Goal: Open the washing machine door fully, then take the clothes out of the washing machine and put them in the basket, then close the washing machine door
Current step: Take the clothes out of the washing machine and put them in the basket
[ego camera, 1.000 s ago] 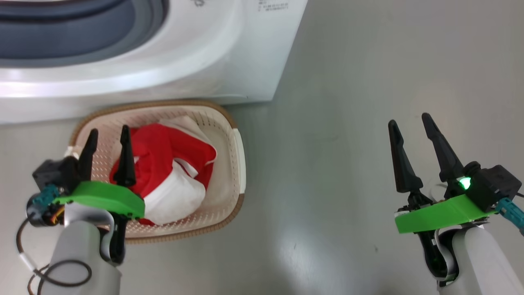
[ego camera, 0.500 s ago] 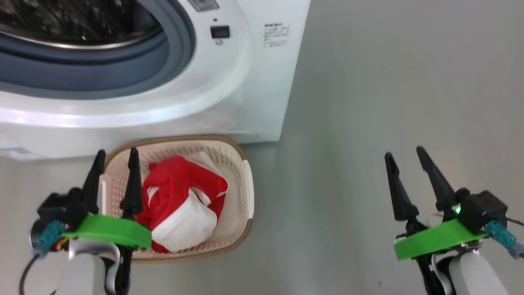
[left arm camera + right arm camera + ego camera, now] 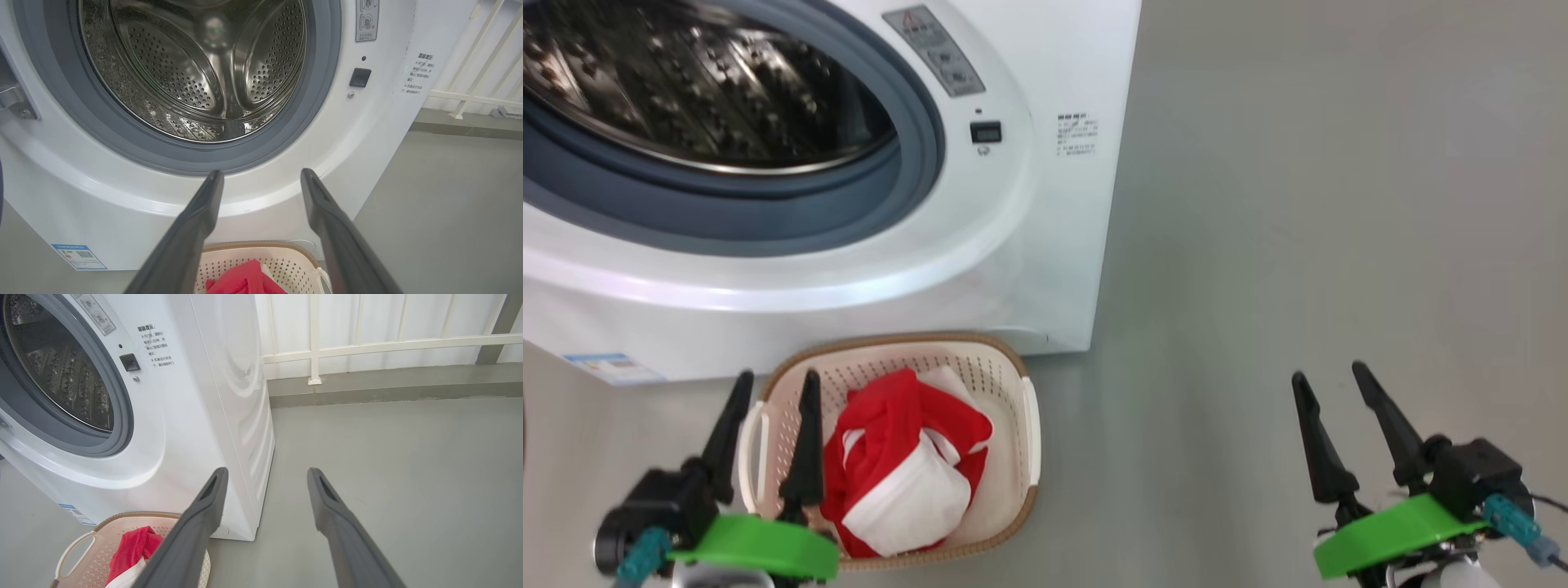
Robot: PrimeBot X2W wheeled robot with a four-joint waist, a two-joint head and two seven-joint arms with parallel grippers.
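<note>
Washing machine [image 3: 1045,245]: white front-loader on the grey floor [image 3: 1298,204], taking up the upper left of the head view
Opening: uncovered, with a grey-blue rubber ring [image 3: 919,180] around it; the perforated steel drum [image 3: 192,69] is in plain sight through it
Hinge [image 3: 14,102]: metal bracket at the left edge of the opening, seen in the left wrist view
Sticker [image 3: 613,367]: small blue label low on the machine's front, left of the basket
Basket [image 3: 1001,392]: cream plastic with a brown rim and perforated sides; on the floor just in front of the machine, near its lower right corner
Clothes [image 3: 890,425]: red garment bundled with a white piece [image 3: 915,498], lying inside the basket
Left gripper [image 3: 778,376]: fingers spread wide with nothing between them; above the basket's left edge, tips pointing toward the machine
Right gripper [image 3: 1329,372]: fingers spread wide, holding nothing; over bare floor, well apart from the basket and machine, to the right of both
Background: white railing [image 3: 367,347] along the wall beyond the machine, seen in the right wrist view
</note>
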